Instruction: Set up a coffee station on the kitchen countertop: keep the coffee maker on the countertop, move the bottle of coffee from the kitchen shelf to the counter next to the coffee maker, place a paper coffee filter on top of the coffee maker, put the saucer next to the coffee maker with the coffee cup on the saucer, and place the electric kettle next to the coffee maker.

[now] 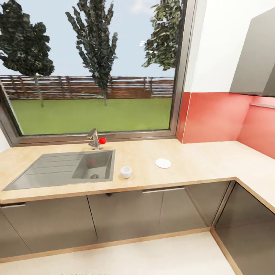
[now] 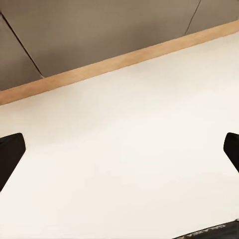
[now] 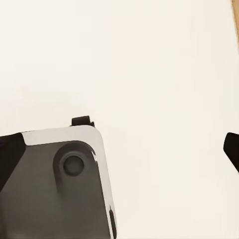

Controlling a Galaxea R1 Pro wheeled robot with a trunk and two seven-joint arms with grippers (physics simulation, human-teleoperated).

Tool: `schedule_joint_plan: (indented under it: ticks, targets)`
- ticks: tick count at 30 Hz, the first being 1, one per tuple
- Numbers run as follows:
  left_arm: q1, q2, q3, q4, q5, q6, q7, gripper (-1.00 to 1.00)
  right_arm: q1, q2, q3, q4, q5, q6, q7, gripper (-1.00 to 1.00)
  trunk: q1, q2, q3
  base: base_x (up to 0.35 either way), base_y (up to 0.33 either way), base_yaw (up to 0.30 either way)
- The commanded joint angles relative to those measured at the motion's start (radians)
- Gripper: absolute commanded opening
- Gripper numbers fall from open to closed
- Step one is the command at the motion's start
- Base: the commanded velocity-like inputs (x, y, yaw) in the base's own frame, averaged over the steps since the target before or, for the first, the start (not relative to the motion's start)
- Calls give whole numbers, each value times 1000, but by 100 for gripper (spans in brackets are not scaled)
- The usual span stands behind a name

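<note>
Window [image 1: 91, 65]: wide, showing trees, fence, lawn
Walls [image 1: 214, 116]: red below, white above
Table [image 1: 198, 160]: pale wood, L-shaped, steel sink [image 1: 63, 170] inset
Cabinets [image 1: 126, 214]: grey-brown
Floor [image 1: 152, 256]: cream

Pale tan countertop [image 1: 198, 160] with a slightly darker wood edge, grey steel sink [image 1: 57, 172] set into it. White coffee cup [image 1: 126, 172] and white saucer [image 1: 163, 163], both plain, no pattern. Red knob on the silvery faucet [image 1: 93, 139]. Coral-red backsplash [image 1: 214, 118] under a white wall, grey upper cabinet [image 1: 256, 57]. Dark grey-brown base cabinets [image 1: 126, 214] with a light wood plinth. Cream floor [image 2: 124, 164] between the black fingertips [image 2: 10, 154] of the left gripper [image 2: 122, 154]. Below the right gripper [image 3: 122, 154], same cream floor plus a dark grey, white-edged robot base [image 3: 55, 189]. Green lawn, brown fence, pale blue sky outside.
</note>
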Motion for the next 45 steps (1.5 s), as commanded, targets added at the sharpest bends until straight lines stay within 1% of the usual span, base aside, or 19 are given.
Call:
schedule_joint_plan:
  ticks: [1, 6, 10, 15, 21, 31, 40, 41, 42, 43, 45]
  targets:
    - [-1, 0, -4, 1, 9, -3, -3, 100, -1, 0, -6, 1, 3, -4, -1, 100, 1, -2, -2, 5, -5, 278]
    - [-1, -1, -5, 1, 7, -3, -3, 100, -1, -1, -6, 0, 3, -4, -1, 100, 1, -2, -2, 63, -104, 270]
    - [-1, -2, -5, 1, 7, -3, -3, 100, -1, -1, -6, -2, 4, -4, -2, 100, 1, -2, -2, 114, -216, 113]
    - [-1, -3, -5, 1, 7, -3, -3, 100, -1, -4, -5, -3, 5, -9, -2, 100, 1, -2, -2, 130, -238, 25]
    - [-1, -3, -5, 1, 7, -2, -3, 100, -1, -6, -3, 1, 8, -57, -4, 100, 1, -2, -2, 169, -240, 3]
    - [-1, 1, -2, 1, 7, -2, -2, 100, -1, -4, -4, 1, 6, -63, -3, 100, 1, -2, -2, 176, -238, 0]
    - [-1, 4, -1, 0, 8, -3, -1, 100, -1, -3, -6, 0, 3, -62, -2, 100, 1, -2, -2, 32, -266, 0]
    - [-1, 5, 1, -1, 8, -3, -1, 100, -1, -2, -6, 0, 3, -62, -2, 100, 1, -2, -2, 4, -272, 0]
    - [-1, 5, 17, -1, 8, -3, -1, 100, -1, -2, -6, -1, 3, -62, -2, 100, 1, -2, -2, 2, -272, 0]
    - [-1, 6, 23, -1, 8, -3, -1, 100, -1, -2, -6, -1, 3, -62, -2, 100, 1, -2, -2, 1, -272, 0]
    - [-1, 6, 49, -1, 7, -4, -1, 100, -1, -1, -6, -2, 3, -62, -2, 100, 1, -2, -2, 1, -272, 0]
